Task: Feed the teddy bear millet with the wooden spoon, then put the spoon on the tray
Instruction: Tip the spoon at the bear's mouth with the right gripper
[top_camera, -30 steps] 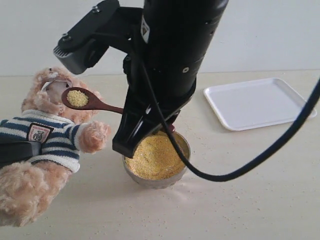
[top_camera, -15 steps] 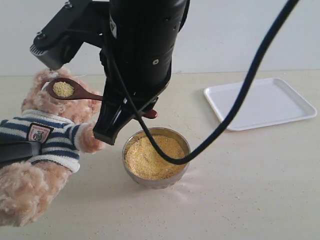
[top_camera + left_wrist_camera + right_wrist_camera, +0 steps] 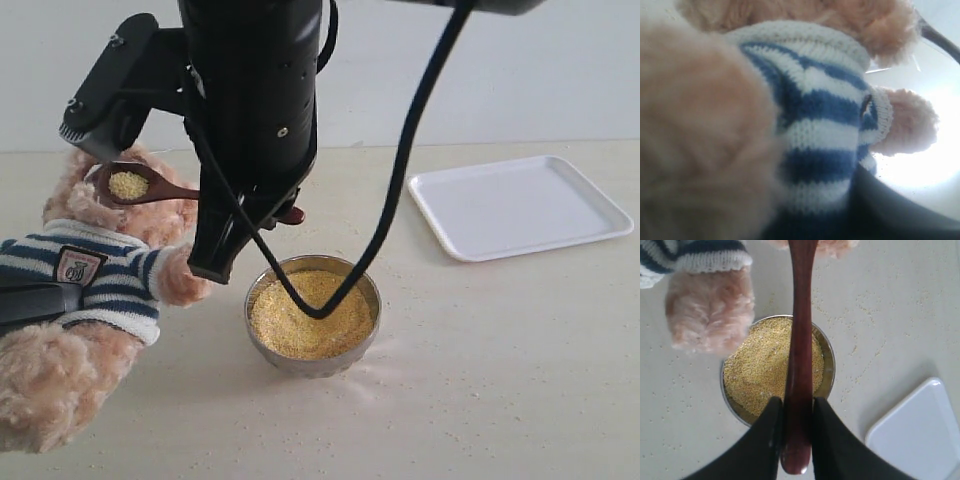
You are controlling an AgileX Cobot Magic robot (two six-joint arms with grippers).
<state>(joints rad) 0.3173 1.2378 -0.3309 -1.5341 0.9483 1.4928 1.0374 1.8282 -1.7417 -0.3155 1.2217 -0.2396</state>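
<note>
in the steel bowl point(image 3: 300, 366), millet point(image 3: 285, 330); right gripper point(image 3: 798, 410) pinches the loaded wooden spoon point(image 3: 175, 192) at the teddy bear point(image 3: 100, 270)'s face; left gripper point(image 3: 35, 302) clasps its body; a cable point(image 3: 400, 150) crosses the bowl.

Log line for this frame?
phase: feeding | right gripper: shut on wooden spoon | millet: in spoon, at teddy bear face

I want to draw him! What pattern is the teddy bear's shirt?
The teddy bear wears navy-and-white stripes, clearest in the left wrist view.
</note>
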